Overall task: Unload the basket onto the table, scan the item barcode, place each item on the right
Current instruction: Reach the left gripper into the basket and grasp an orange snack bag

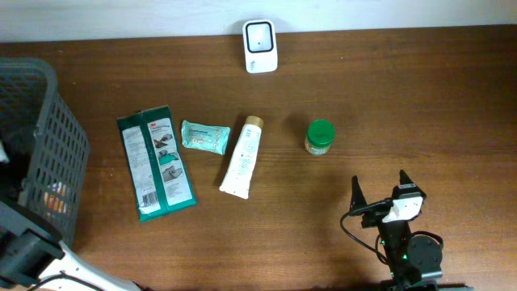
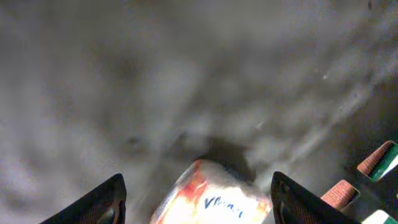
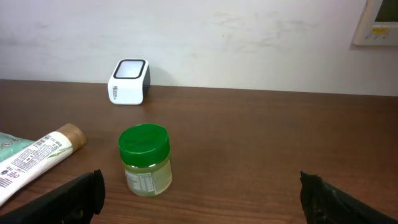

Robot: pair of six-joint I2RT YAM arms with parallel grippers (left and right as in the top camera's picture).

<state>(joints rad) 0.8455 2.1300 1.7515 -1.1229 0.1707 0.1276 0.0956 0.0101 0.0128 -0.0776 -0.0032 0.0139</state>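
1. Overhead: a brown table against a white wall. One scanner (image 1: 260, 46) stands at the far edge and one basket (image 1: 32, 145) at the left. In a row lie a green pack (image 1: 155, 162), a teal pack (image 1: 205, 136), one tube (image 1: 243, 156) and one jar (image 1: 320, 137).
2. Left wrist, blurred: the left gripper (image 2: 198, 180) is spread around an orange-white packet (image 2: 211, 199), not clamped. This looks like the pick. Next: close, lift, and turn the barcode to the scanner.
3. Right wrist: the right gripper (image 3: 200, 177) gapes empty, near the jar.
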